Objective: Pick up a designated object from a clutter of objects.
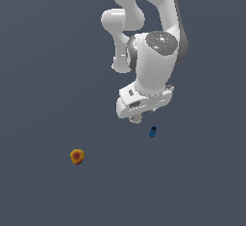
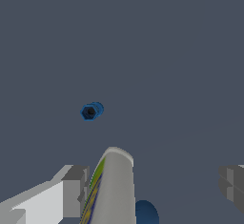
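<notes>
Nothing lifted yet: standing free on the grey tabletop [image 1: 43, 52], the tiny blue piece [image 1: 153, 131], clear of the jaws [image 2: 155, 189] and ahead of them rather than between them. Standing spread wide apart in the wrist view, one grey pad [image 2: 76, 189] to one side and the other pad [image 2: 232, 186] far off to the other, pinching nothing. Sitting between them instead, a whitish cylinder [image 2: 113, 187] with coloured striping along its flank, and beside its foot a dark-blue ball [image 2: 146, 213], neither of them the wanted thing. Resting well apart from the jaws, an orange ball [image 1: 77, 156]. Remaining, by the look of it: shifting the jaws forward over the blue piece, dropping, closing, raising, all without nudging the cylinder. Showing in the wrist view as slightly elongated, the blue piece: dark hexagonal end facing the camera, lighter blue body trailing off behind it, long axis running roughly upright from the tabletop. Too small in the exterior view for judging anything finer.
</notes>
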You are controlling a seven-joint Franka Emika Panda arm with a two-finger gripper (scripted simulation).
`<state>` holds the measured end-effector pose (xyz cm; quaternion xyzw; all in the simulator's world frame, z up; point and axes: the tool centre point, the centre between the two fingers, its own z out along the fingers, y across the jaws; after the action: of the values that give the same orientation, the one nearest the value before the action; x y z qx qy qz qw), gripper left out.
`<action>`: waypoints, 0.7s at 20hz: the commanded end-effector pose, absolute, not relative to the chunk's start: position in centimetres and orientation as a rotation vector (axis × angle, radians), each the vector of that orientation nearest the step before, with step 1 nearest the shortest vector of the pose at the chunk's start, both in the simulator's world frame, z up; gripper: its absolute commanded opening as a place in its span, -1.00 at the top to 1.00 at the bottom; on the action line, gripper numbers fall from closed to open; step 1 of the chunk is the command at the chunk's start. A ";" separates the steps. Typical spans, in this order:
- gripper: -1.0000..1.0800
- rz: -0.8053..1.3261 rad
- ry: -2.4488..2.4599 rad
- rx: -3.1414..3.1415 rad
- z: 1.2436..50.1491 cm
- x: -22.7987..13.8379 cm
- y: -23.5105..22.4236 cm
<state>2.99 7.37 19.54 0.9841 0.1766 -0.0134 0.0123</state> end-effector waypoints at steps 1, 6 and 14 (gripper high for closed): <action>-0.92 -0.032 0.666 3.047 16.9 3.3 9.2; -0.92 -0.016 0.844 3.012 12.9 3.3 12.1; -0.92 -0.001 0.990 2.980 9.6 3.0 14.6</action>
<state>3.01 14.32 9.95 0.9509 0.3094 -0.0019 0.0014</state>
